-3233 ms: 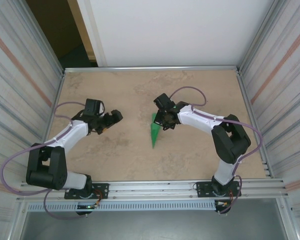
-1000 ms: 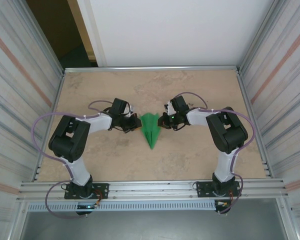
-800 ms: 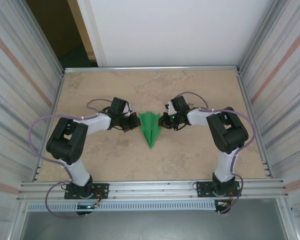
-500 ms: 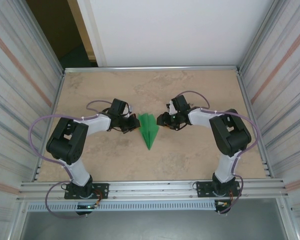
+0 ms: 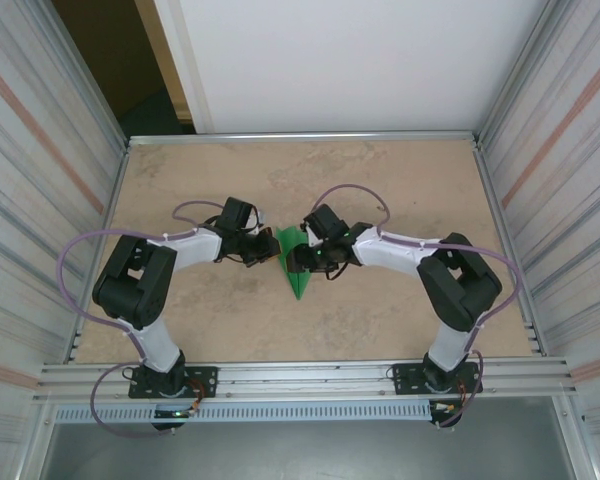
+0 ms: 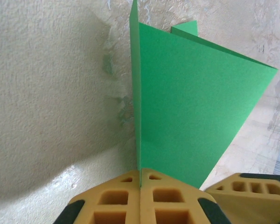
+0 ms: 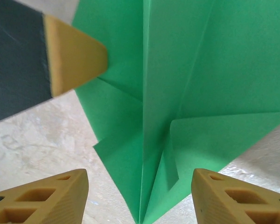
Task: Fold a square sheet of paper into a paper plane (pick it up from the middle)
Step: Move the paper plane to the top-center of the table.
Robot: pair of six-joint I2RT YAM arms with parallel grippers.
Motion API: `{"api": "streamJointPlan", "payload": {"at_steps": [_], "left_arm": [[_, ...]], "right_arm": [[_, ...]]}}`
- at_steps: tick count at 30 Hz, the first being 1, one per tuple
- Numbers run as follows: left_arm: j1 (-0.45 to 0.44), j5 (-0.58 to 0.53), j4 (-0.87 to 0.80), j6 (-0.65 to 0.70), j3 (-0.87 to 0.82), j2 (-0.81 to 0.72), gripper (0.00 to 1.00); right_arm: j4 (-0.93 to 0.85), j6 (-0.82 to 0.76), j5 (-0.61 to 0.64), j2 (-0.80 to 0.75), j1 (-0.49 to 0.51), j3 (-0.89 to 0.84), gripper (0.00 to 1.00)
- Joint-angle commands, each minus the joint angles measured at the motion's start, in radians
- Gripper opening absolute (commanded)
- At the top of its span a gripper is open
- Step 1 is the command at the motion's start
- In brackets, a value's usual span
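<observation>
The square sheet of paper is folded into a bright green paper plane (image 5: 297,275) at mid-table, its point toward the near edge. My left gripper (image 5: 271,250) is shut on the plane's left wing; in the left wrist view the yellow fingertips (image 6: 140,176) pinch the edge of the green paper (image 6: 191,102). My right gripper (image 5: 304,260) hovers over the plane's middle. Its yellow fingers (image 7: 44,196) stand wide apart on either side of the centre ridge of the plane (image 7: 177,79) and touch nothing. The left gripper's finger (image 7: 72,58) meets the wing at upper left.
The tan table (image 5: 400,190) is fenced by metal walls (image 5: 540,160) on both sides and a rail (image 5: 310,375) at the near edge. A right finger's tip (image 6: 245,191) shows beside my left fingers.
My right gripper has opened, let go of the plane's right wing and swung left over the plane's middle. The left gripper has closed on the left wing.
</observation>
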Motion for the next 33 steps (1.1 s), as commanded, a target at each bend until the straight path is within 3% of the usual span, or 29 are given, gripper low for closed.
{"api": "streamJointPlan", "payload": {"at_steps": [1, 10, 23, 33], "left_arm": [[-0.003, -0.003, -0.001, -0.013, -0.006, -0.003, 0.03], [-0.003, 0.003, -0.004, -0.013, -0.006, -0.004, 0.03], [-0.003, -0.004, -0.006, -0.013, -0.009, -0.007, 0.03], [-0.002, -0.002, -0.004, -0.014, -0.013, -0.008, 0.04]], "right_arm": [[-0.026, -0.003, -0.006, 0.041, 0.016, 0.051, 0.60], [-0.095, -0.038, 0.050, 0.114, 0.034, 0.131, 0.58], [-0.142, -0.020, 0.117, 0.132, 0.034, 0.144, 0.37], [-0.155, -0.003, 0.116, 0.173, 0.040, 0.178, 0.34]]}}
